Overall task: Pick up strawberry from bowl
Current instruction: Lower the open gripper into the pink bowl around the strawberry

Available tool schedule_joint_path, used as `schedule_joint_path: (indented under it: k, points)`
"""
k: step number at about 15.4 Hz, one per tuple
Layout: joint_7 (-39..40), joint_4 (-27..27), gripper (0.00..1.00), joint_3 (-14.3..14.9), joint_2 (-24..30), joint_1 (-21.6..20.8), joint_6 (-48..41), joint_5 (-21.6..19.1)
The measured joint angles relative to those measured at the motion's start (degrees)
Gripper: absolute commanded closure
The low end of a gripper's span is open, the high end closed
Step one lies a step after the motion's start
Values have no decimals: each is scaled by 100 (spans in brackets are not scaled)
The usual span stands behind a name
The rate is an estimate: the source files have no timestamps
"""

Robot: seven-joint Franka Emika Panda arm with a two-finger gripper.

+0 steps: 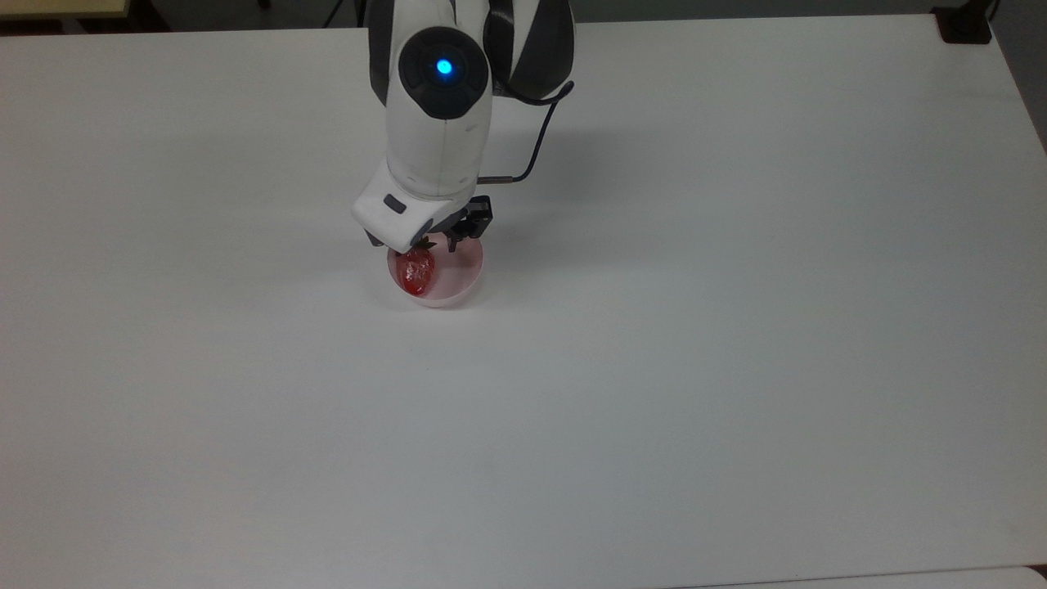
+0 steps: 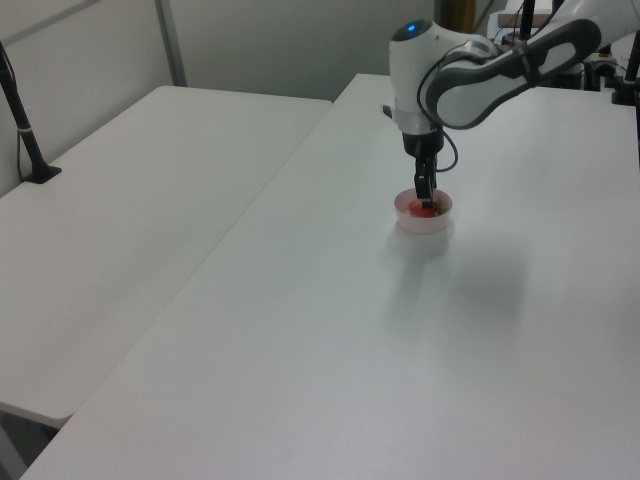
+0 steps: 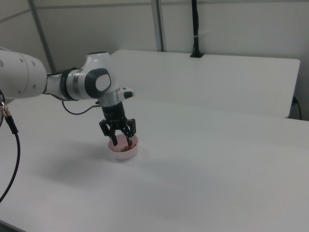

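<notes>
White table [image 1: 736, 368], pink bowl [image 1: 462, 282] resting on it

Arm [image 3: 72, 83] reaching forward, wrist bent down, claw [image 3: 122, 141] vertical, fingers spread apart

The arm [image 1: 442, 123] is made of rounded glossy white shells with dark grey bands at the joints, near the top middle of the top view. A round dark grey cap [image 1: 442, 72] on one joint carries a small blue light [image 1: 444, 66]. A thin black cable [image 1: 536, 143] loops along the top view's right of the wrist. The white wrist block bears a small dark oval mark. Below it sits the black gripper [image 3: 121, 138] with slim black fingers [image 3: 129, 138].
</notes>
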State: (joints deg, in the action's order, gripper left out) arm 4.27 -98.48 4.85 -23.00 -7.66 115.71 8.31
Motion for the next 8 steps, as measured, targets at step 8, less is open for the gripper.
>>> schedule_joint_path:
  k: [8]
  points:
    - [236,-92,26,8,-227,-46,292,48]
